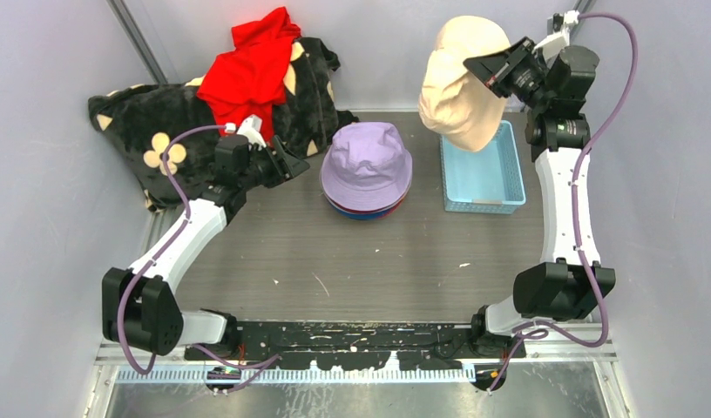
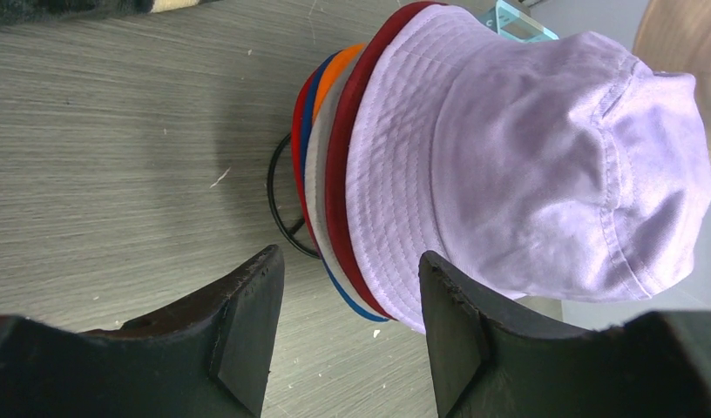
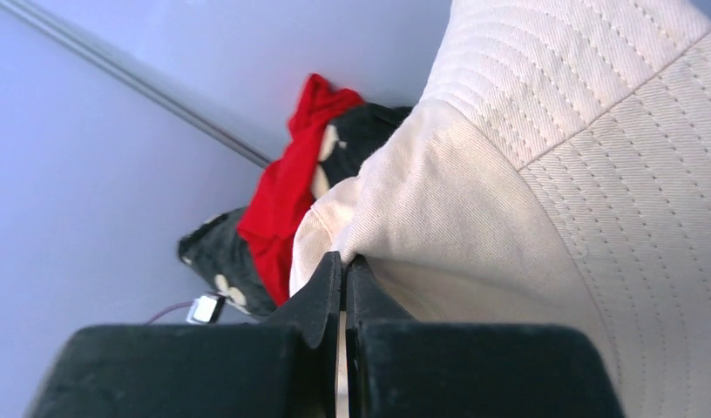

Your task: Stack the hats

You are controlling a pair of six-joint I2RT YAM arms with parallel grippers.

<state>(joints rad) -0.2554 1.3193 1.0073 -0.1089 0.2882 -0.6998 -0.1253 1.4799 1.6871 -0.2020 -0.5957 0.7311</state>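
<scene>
The right gripper (image 1: 474, 68) is raised at the far right of the grey wood-grain table (image 1: 335, 261), and its two black fingers are pressed together on a fold of the cream fabric bucket hat (image 1: 461, 87); the right wrist view shows the fingertips (image 3: 330, 274) pinching cloth near the stitched brim of that hat (image 3: 544, 174). The hat hangs off the table, bunched and drooping, and from above its lower edge overlaps the far end of the pale blue plastic slotted basket (image 1: 483, 178); whether the two touch cannot be told. Near the middle of the table, just left of the basket, sits the stack of soft bucket hats, crowns up, topped by a lilac fabric bucket hat (image 1: 367, 161). In the left wrist view the lilac hat (image 2: 526, 165) lies over brims of red (image 2: 343, 174), whitish, orange (image 2: 335, 74) and blue cloth, with a thin black ring (image 2: 278, 205) on the table under the pile. The left gripper (image 1: 298, 164) is raised, just left of the stack, its fingers spread apart and holding nothing, with the stack's brims seen past them (image 2: 352, 287). At the far left corner lies the black blanket with cream flowers (image 1: 152, 131), and the bright red flat garment (image 1: 247, 74) is draped on top of it
</scene>
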